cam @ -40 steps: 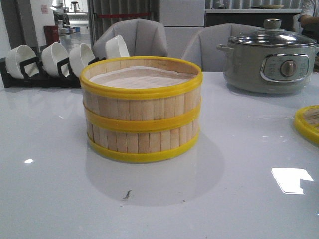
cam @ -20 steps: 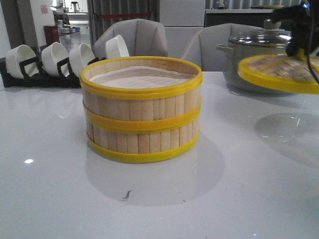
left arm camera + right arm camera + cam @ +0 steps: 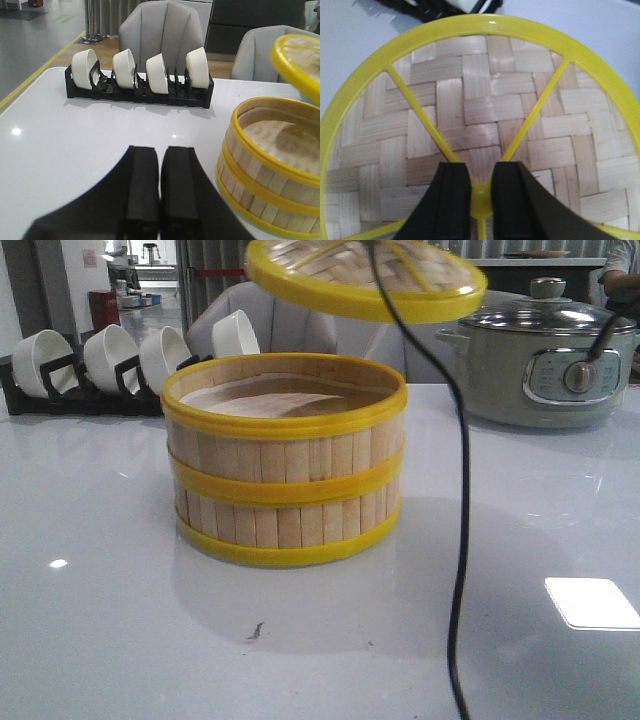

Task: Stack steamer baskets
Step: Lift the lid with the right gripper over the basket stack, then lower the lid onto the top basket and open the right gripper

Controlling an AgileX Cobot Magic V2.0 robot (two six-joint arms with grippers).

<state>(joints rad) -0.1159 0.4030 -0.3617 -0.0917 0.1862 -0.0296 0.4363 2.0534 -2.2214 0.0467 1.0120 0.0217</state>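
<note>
Baskets: two steamer baskets [image 3: 284, 470] stacked on white table [image 3: 100, 570], top one uncovered, white liner seen inside.
Lid: woven lid [image 3: 365, 277] held in air above stack, tilted, offset twd pot side; no contact w/ top rim.
R gripper [image 3: 480, 192]: clenched on lid's yellow centre hub.
L gripper [image 3: 160, 187]: fingers pressed together, nothing held, low over table beside stack.
Bkgd: bowl rack [image 3: 75, 380] behind-left, grey pot [image 3: 545, 360] behind-right.
</note>
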